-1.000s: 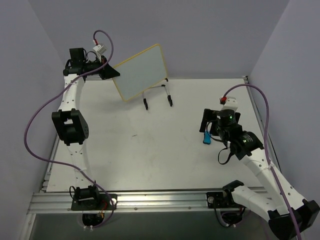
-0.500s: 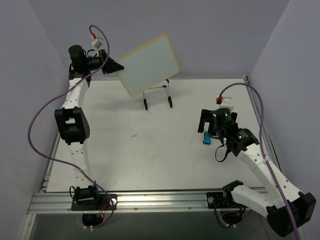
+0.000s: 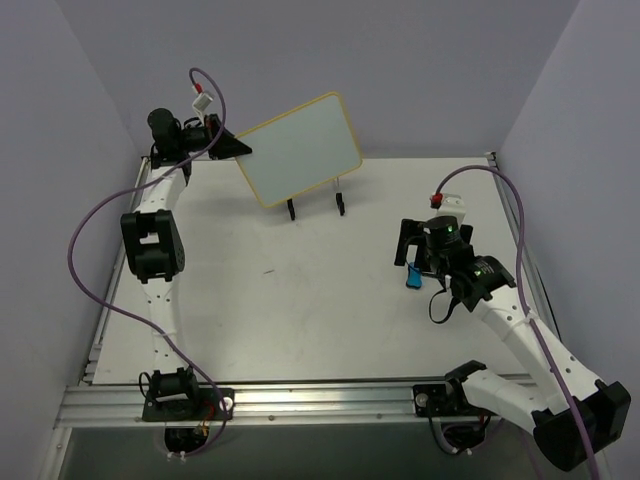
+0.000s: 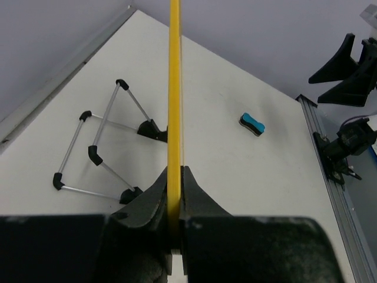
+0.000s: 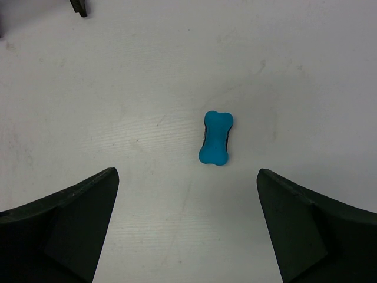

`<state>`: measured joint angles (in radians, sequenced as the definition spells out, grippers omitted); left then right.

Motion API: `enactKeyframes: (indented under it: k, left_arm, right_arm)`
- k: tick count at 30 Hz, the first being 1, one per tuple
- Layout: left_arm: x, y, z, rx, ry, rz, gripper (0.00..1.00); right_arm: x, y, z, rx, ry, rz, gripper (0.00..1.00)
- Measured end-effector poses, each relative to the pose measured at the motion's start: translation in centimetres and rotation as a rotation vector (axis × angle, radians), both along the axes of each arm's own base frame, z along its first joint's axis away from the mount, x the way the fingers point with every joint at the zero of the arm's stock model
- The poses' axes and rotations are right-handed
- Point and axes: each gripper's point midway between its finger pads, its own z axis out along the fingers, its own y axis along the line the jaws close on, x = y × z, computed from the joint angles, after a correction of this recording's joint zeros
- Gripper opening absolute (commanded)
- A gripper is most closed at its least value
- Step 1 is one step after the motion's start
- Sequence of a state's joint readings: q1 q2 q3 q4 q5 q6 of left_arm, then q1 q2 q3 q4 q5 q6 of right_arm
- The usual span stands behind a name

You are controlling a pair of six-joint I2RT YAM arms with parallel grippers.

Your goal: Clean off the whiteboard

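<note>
Left gripper (image 4: 175,172): 2 black fingers (image 4: 152,197) clamped on the board's edge.
Yellow-framed whiteboard (image 4: 174,71): seen edge-on, an upright strip.
Black wire easel stand (image 4: 103,147): on the white desk (image 4: 235,188), left of the strip.
Small blue bone-shaped eraser (image 4: 252,124): lying on the desk, to the right.

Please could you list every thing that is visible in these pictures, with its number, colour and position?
whiteboard: 1, white with yellow frame, held in the air above the stand, at the rear
stand: 1, black and silver wire, on the table at the rear, bearing nothing
eraser: 1, blue, on the table at the right
table: 1, white, under everything
left gripper: 1, black, shut on the whiteboard's edge
right gripper: 1, black, open, above the eraser
cables: 2, purple, one along each arm
</note>
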<state>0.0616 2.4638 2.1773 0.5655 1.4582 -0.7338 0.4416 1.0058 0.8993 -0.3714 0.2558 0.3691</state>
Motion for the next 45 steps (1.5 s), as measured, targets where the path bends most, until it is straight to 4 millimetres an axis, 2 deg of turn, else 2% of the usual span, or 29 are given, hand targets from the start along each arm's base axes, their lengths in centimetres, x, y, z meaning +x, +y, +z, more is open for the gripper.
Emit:
enactKeyframes:
  k: [2,6,15,21,26,37,45]
  left_arm:
    - [1.1,0.0,-0.8,0.02,0.057,0.052,0.02]
    - [2.9,0.5,-1.8,0.12,0.001,0.169,0.02]
    - [0.9,0.3,-3.9,0.187,0.032,0.124,0.02]
    - [1.0,0.0,-3.2,0.147,0.007,0.095,0.02]
    - [2.2,-0.7,-1.3,0.023,-0.035,0.04,0.02]
    - [0.5,-1.6,-1.9,0.008,-0.033,-0.076,0.02]
    - [0.8,-1.8,-3.3,0.011,-0.018,-0.092,0.02]
  right_arm:
    - [0.0,0.0,-0.1,-0.002,0.003,-0.001,1.0]
    - [0.0,0.0,-0.1,-0.002,0.004,0.001,1.0]
    - [-0.1,0.3,-0.1,-0.002,0.004,0.01,1.0]
    - [0.0,0.3,-0.3,-0.006,0.011,0.011,1.0]
    - [0.1,0.4,-0.7,-0.011,0.023,0.011,1.0]
    - [0.1,0.6,-1.3,-0.022,0.044,0.015,1.0]
    - [0.1,0.6,-1.4,-0.022,0.046,0.018,1.0]
